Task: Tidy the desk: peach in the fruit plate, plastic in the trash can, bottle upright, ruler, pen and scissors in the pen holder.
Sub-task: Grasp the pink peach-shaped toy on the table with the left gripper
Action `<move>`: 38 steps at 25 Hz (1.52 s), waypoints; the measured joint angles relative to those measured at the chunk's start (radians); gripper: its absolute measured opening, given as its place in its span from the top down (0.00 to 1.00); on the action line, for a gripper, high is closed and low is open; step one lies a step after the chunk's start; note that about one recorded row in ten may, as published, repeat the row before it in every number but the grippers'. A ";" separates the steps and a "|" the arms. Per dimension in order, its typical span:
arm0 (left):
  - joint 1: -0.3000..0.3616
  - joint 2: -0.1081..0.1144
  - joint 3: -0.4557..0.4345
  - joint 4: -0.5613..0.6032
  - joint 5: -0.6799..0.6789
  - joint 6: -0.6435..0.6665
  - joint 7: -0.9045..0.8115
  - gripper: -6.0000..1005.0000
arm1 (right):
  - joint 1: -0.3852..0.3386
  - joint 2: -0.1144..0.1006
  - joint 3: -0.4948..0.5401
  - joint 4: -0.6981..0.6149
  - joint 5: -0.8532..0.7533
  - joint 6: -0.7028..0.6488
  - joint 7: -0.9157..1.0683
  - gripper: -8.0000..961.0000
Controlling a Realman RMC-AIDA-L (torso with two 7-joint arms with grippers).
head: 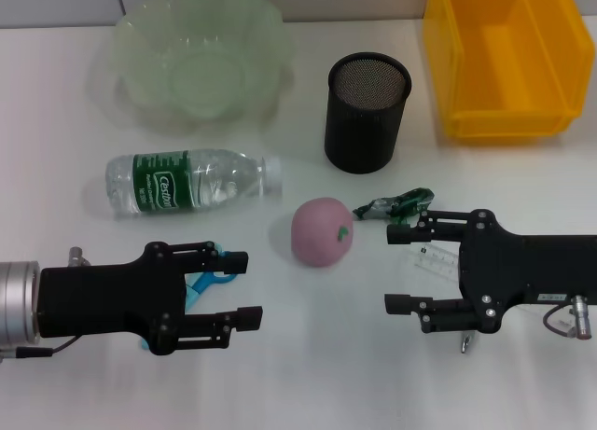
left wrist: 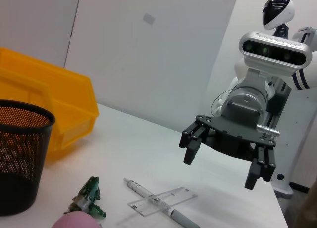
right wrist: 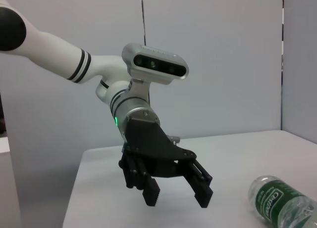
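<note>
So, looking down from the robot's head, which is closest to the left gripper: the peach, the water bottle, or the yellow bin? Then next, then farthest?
From the left gripper, open above the near left of the desk:
1. Peach, just to its right, mid-desk.
2. Water bottle, lying on its side just behind the gripper; nearly as close.
3. Yellow bin, far right corner, clearly farthest.

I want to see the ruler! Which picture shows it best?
The left wrist view: the clear plastic ruler lies flat across a grey pen, fully visible. In the head view only a sliver peeks beside the right gripper. The right wrist view doesn't show it.
</note>
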 joint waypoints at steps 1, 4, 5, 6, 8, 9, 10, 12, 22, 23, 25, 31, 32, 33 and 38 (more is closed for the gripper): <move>0.000 -0.001 0.000 0.000 0.000 -0.002 0.001 0.29 | 0.002 0.000 0.001 0.006 0.000 0.000 -0.001 0.23; 0.000 -0.004 0.000 0.000 0.000 -0.006 0.014 0.29 | 0.003 0.000 0.002 0.014 0.000 0.000 -0.002 0.23; -0.001 -0.005 0.000 0.000 0.000 -0.006 0.019 0.29 | 0.003 0.000 0.004 0.017 0.000 0.000 -0.003 0.23; -0.001 -0.007 0.000 0.000 0.000 -0.006 0.023 0.29 | 0.004 0.000 0.005 0.021 0.000 0.000 -0.003 0.23; -0.002 -0.008 0.000 0.000 -0.001 -0.006 0.025 0.29 | 0.004 0.000 0.009 0.028 0.000 0.001 -0.005 0.23; -0.003 -0.008 0.000 0.000 -0.001 -0.007 0.026 0.29 | 0.004 0.000 0.009 0.030 0.000 0.002 -0.005 0.23; -0.003 -0.008 0.000 0.000 -0.001 -0.007 0.026 0.29 | 0.004 0.000 0.010 0.031 0.000 0.002 -0.006 0.23; -0.004 -0.008 0.000 0.000 -0.001 -0.008 0.026 0.29 | 0.002 0.000 0.010 0.031 0.000 0.003 -0.006 0.23; -0.018 -0.024 -0.033 0.000 -0.006 -0.049 0.027 0.29 | -0.045 -0.004 0.012 0.198 0.145 0.012 -0.226 0.23; -0.020 -0.025 -0.038 0.000 -0.006 -0.050 0.027 0.29 | -0.053 -0.003 0.012 0.213 0.162 0.012 -0.245 0.23; -0.023 -0.027 -0.054 -0.001 -0.007 -0.055 0.027 0.29 | -0.069 -0.003 0.012 0.256 0.198 0.012 -0.275 0.23; -0.047 -0.033 -0.060 -0.005 -0.007 -0.083 0.020 0.29 | -0.118 -0.005 0.013 0.334 0.223 0.006 -0.292 0.23; -0.055 -0.033 -0.058 -0.010 -0.007 -0.089 0.018 0.29 | -0.129 -0.005 0.013 0.348 0.223 0.008 -0.297 0.23; -0.067 -0.034 -0.057 -0.020 -0.007 -0.097 0.016 0.29 | -0.137 -0.005 0.013 0.359 0.222 0.012 -0.303 0.23; -0.129 -0.033 -0.059 -0.059 -0.005 -0.148 -0.005 0.30 | -0.176 -0.005 0.013 0.391 0.218 0.024 -0.331 0.23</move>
